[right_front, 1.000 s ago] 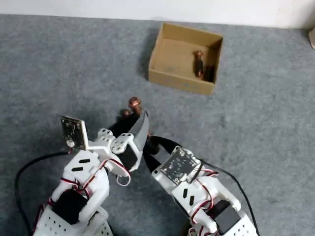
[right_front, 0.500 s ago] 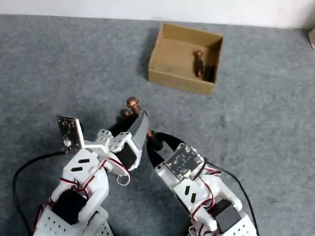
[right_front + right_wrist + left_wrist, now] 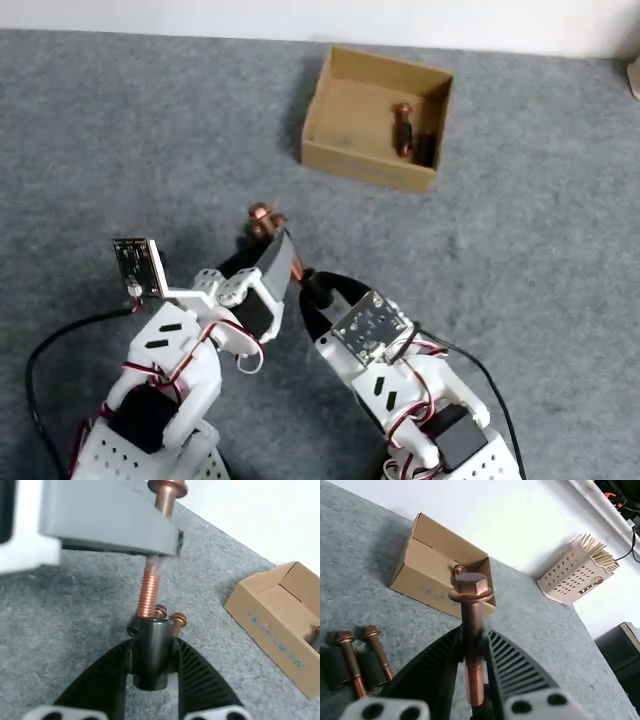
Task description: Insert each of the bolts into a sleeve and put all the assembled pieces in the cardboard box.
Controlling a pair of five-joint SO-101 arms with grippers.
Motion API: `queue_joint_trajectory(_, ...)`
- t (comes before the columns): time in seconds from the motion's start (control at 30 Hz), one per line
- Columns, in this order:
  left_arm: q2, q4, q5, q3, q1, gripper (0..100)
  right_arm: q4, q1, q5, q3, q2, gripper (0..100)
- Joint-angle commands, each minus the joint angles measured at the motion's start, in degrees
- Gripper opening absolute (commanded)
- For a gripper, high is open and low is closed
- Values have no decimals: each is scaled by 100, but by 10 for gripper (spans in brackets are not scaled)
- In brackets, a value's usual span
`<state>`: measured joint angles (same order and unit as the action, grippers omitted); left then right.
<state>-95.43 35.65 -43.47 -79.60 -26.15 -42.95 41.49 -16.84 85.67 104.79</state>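
Left gripper [image 3: 474, 640] clamps a copper bolt [image 3: 471, 595] by its shank, head outward. Right gripper [image 3: 152, 655] is closed around a black sleeve [image 3: 151, 640], open end facing the bolt. Two loose bolts and two sleeves lie on the grey carpet [image 3: 520, 250] just beyond the grippers. The cardboard box [image 3: 370, 168] farther off holds an assembled piece [image 3: 403, 128]. The bolt's threaded end points at the sleeve's mouth, axes nearly in line.
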Motion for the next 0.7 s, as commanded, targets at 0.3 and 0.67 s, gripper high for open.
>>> queue_joint_trajectory(0.3,40,-158,-35,101,-224,4,233,75,369,-101,66,4)
queue_joint_trajectory(0.67,40,-167,-132,119,-215,4,224,75,888,-101,66,4)
